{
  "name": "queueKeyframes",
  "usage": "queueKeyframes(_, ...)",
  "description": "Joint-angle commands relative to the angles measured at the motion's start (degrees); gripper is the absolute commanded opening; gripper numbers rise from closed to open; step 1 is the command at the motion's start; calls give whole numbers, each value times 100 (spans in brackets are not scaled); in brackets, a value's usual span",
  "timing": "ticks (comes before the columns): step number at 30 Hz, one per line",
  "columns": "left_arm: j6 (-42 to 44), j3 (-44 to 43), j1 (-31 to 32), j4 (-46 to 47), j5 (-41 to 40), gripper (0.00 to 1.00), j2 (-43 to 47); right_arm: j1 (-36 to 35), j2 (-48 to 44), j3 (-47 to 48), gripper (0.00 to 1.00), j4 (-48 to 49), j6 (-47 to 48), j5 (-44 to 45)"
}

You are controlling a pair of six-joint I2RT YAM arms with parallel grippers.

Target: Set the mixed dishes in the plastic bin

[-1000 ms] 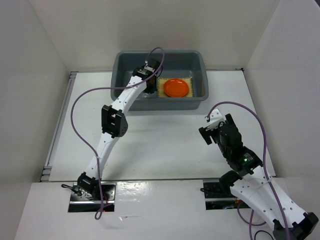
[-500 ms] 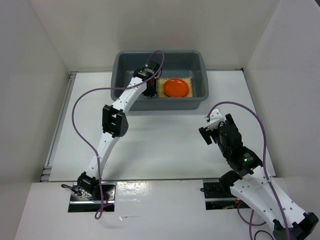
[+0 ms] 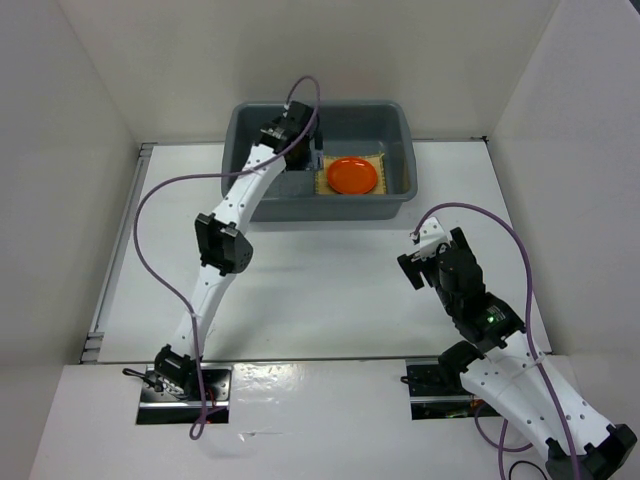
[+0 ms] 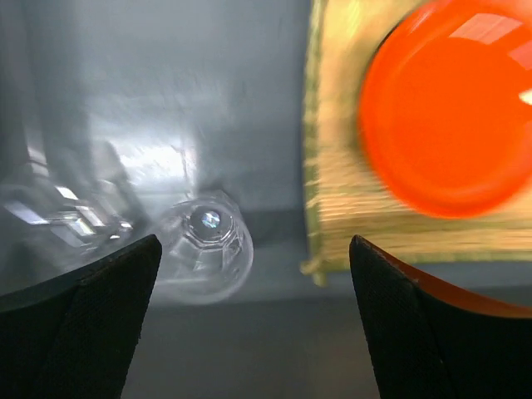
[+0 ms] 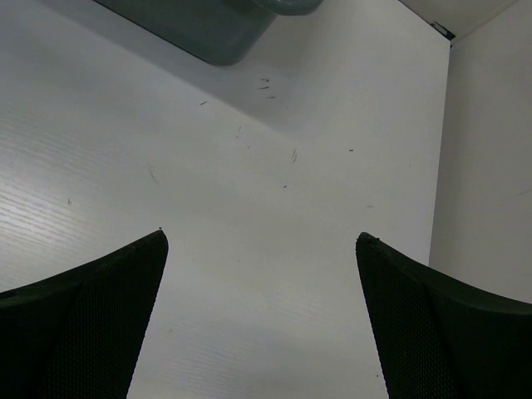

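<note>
**Left gripper hanging wide over a cup in the bin**

The left gripper (image 4: 253, 243) is hanging inside the bin (image 3: 360, 104) with its jaws spread wide and gripping nothing; a clear cup (image 4: 204, 249) is lying on the bin floor below the gap, nearer the left finger and looking free of both. The wide spread is probably giving the cup room so that a lift will not catch it. A blurred glint to the cup's left may be a second cup, though I cannot tell. Just right of the cup, the mat (image 4: 337, 166) is lying flat with the plate (image 4: 449, 108) sitting on it, a stack that is leaving the left part of the floor bare for small pieces. The black dish is not showing anywhere.

The right gripper (image 5: 259, 241) is waiting well apart from the bin, jaws wide and empty, pointing down at bare counter (image 5: 249, 166); this is keeping it out of the left arm's way.

The left arm is reaching over the bin's near wall, so straight up is looking like the safest way out. The mat's edge is close on the right and a wall on the left. Beyond the bin, the counter is offering broad room, with white walls closing it in on both sides.
</note>
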State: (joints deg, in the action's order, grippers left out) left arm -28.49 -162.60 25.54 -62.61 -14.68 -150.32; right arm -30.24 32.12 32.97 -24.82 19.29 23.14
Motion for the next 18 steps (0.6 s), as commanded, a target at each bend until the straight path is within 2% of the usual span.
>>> queueKeyframes(1, 63, -658, 12, 266, -430, 100, 1232, -43, 31, -19, 98, 329, -57, 77)
queueKeyframes(6, 55, -826, -347, 13, -1000, 100, 2102, -43, 31, -19, 98, 329, -57, 77)
queueKeyframes(9, -86, 103, -628, -285, -1597, 100, 2603, -43, 31, -19, 98, 329, -57, 77)
queueKeyframes(10, -86, 863, -734, -357, -1687, 100, 2761, -43, 31, -19, 74, 329, -57, 77)
queueKeyframes(12, -314, 1614, -1146, -611, -1514, 99, 2824, -43, 84, 68, 28, 329, -249, 147)
queueKeyframes(13, -315, 1922, -1287, -708, -1399, 93, 2885, 44, 145, 147, 0, 329, -250, 147)
queueKeyframes(14, -315, 2465, -1410, -787, -1319, 84, 2886, 218, 267, 357, 0, 329, -181, 8)
queueKeyframes(15, -228, 2766, -1551, -788, -1318, 70, 2947, 272, 382, 524, 0, 329, -102, -124)
queueKeyframes(16, -149, 3126, -1552, -640, -1371, 2, 3173, 273, 566, 1022, 0, 276, -22, -299)
queueKeyframes(18, 105, 4230, -1500, 123, -1433, 0, 3490, 273, 1300, 1587, 0, 205, 118, -862)
